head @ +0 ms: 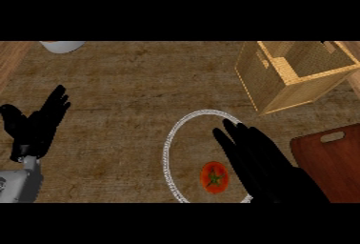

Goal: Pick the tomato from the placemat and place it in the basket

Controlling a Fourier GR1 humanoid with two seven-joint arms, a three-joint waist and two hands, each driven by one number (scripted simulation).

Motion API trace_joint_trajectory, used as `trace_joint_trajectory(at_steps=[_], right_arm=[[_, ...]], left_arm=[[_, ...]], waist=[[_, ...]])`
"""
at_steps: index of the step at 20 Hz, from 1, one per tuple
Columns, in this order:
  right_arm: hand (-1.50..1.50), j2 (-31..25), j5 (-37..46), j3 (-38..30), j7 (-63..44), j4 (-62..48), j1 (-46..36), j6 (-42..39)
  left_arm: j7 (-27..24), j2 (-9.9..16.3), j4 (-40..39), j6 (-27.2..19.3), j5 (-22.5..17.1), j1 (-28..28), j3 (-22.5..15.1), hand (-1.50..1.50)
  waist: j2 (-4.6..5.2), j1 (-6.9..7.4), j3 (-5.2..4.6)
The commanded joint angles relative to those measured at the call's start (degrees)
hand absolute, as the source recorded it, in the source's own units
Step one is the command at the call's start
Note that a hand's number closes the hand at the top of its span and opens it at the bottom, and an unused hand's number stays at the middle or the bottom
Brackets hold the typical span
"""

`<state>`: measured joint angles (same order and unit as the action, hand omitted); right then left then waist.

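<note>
Head view, one tomato, one placemat, one basket, two robot hands

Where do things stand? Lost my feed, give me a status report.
Left hand open, resting at left edge. Right hand open, beside tomato, not gripping. Tomato on round placemat. Wicker basket upper right, path unobstructed.
</note>
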<state>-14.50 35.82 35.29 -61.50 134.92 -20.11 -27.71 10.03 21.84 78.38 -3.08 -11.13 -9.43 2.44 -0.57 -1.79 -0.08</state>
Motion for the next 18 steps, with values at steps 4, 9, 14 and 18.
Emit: trace_joint_trajectory(at_steps=[4, 9, 14, 18], right_arm=[[-1.50, -5.13, 2.90, 1.00, 1.58, 14.90, 13.97, 1.45], [-1.50, -7.51, 9.56, 0.87, 14.60, 6.07, 17.43, 11.91], [-1.50, -6.04, 15.99, 5.16, 21.34, -3.25, 20.43, 23.33], [-1.50, -3.58, 15.42, 4.05, 33.63, -14.54, 23.16, 35.27]], left_arm=[[0.05, -0.93, 0.53, 0.42, 0.40, -0.62, 0.16, 0.00], [2.42, -0.68, 0.87, 0.57, 0.73, -2.24, 0.16, 0.00], [1.45, -2.30, 4.22, 0.27, 0.68, 1.95, 0.06, 0.00], [2.55, -2.37, 5.02, 0.58, 1.44, 1.39, -0.18, 0.00]], waist=[[0.23, 0.68, 0.15], [0.31, 0.77, 0.18], [0.30, 1.45, 0.13], [0.50, 1.80, 0.16]])
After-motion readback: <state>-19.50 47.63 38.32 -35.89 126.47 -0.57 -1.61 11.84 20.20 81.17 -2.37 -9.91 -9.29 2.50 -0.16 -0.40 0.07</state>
